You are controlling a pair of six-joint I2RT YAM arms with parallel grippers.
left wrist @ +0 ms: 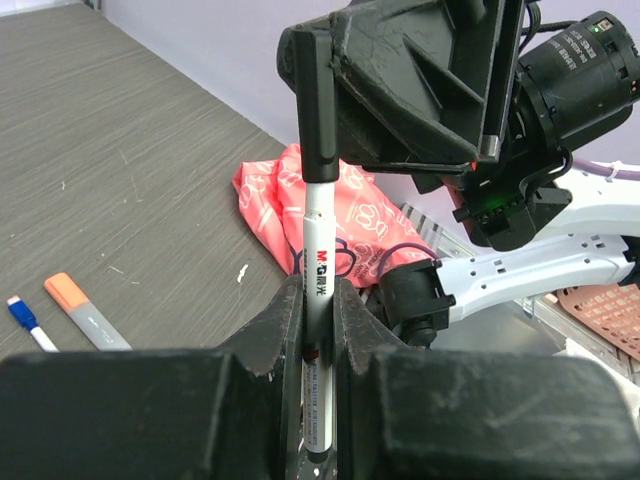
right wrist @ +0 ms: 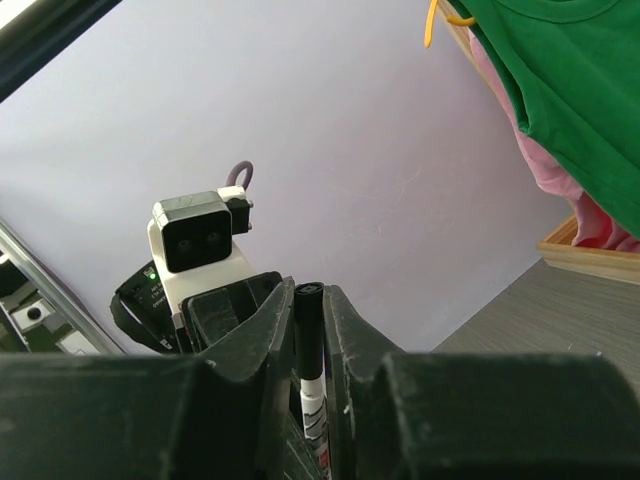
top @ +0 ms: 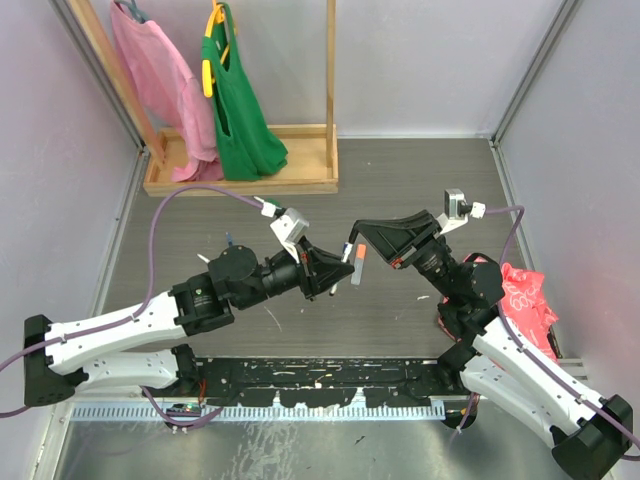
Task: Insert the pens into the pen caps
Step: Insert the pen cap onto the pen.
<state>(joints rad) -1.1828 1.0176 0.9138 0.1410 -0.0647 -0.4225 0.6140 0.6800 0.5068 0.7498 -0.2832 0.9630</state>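
My left gripper [top: 338,272] [left wrist: 318,300] is shut on the white barrel of a black marker pen [left wrist: 319,250] and holds it above the table. A black pen cap [left wrist: 315,100] [right wrist: 307,330] sits over the pen's far end. My right gripper [top: 352,240] [right wrist: 307,300] is shut on that cap, tip to tip with the left gripper. In the right wrist view the white barrel [right wrist: 314,400] shows below the cap. An orange-ended pen with a grey barrel [left wrist: 85,312] [top: 357,268] lies on the table under the grippers. A blue-ended pen [left wrist: 22,318] lies next to it.
A pink patterned bag [top: 525,300] [left wrist: 290,200] lies at the right by the right arm. A wooden rack [top: 240,182] with a green garment [top: 240,110] and a pink one [top: 160,70] stands at the back left. Small white scraps [top: 270,315] lie near the left arm.
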